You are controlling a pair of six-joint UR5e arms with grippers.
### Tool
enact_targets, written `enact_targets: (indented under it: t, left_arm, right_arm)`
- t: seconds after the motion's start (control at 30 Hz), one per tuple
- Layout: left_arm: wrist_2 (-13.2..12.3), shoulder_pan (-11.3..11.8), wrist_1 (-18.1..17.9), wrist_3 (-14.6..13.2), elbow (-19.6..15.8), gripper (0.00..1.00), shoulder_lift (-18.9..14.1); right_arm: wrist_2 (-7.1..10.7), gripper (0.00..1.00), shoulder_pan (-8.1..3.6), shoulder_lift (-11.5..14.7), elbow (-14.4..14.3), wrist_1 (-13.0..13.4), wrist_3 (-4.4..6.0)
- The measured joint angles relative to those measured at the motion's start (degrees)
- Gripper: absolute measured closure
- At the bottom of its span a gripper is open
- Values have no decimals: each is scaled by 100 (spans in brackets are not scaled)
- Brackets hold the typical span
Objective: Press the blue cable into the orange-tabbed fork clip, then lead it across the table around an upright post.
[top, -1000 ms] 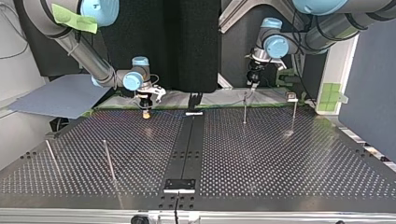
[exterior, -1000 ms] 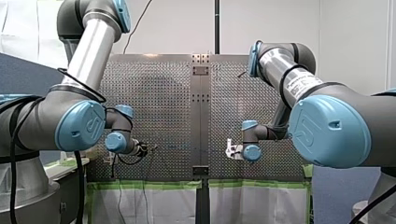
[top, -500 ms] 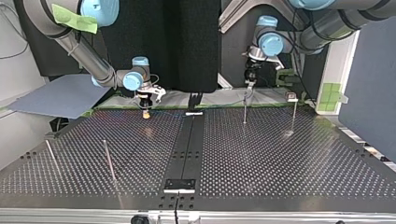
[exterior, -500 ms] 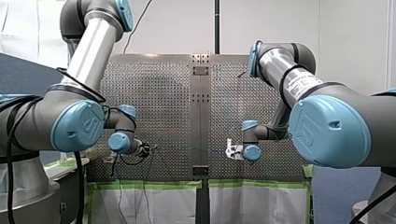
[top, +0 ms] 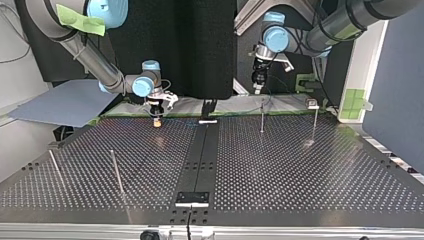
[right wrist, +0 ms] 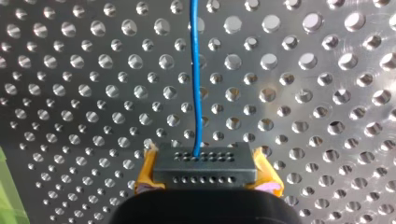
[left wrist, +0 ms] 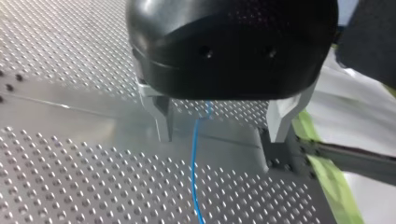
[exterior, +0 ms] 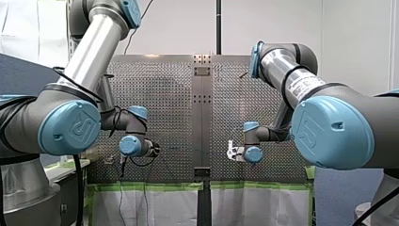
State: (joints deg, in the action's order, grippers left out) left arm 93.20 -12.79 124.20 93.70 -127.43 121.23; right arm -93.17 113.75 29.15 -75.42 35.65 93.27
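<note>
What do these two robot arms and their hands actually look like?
Both arms, my left arm and my right arm, are silver tubes with grey joints and pale blue caps; black cables run along them. My left hand is black with metal fingers; my right hand has yellow pads.

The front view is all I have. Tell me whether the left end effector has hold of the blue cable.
Observer: No. The left wrist view shows the left end effector open. The blue cable runs loose between its fingers and touches neither.
Operator: Now report the right one.
Observer: The right wrist view shows the right end effector shut, with the cable running straight into it between its yellow pads.
Operator: Give me the nearest post.
Observer: In the top view the left end effector hangs higher than the tip of an upright post, with a gap between them.
</note>
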Motion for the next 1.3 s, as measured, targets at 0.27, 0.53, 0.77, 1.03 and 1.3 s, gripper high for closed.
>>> enact_targets:
  t: [0.27,0.53,0.77,1.03,1.3]
  left_arm:
    - [117,-362,95,456,313,2,7]
    - [304,-467,439,773,723,2,145]
    - [517,-462,752,793,1097,2,500]
    - [648,-433,855,801,1566,2,786]
    - [711,-416,1046,804,2004,2,1043]
  right_arm:
    - [31,100,-5,-7,1,9,0]
    - [41,100,-5,-14,3,13,0]
    - [50,100,-1,-18,3,13,0]
    - [52,100,2,-25,2,13,0]
    - [52,100,9,-34,1,13,-1]
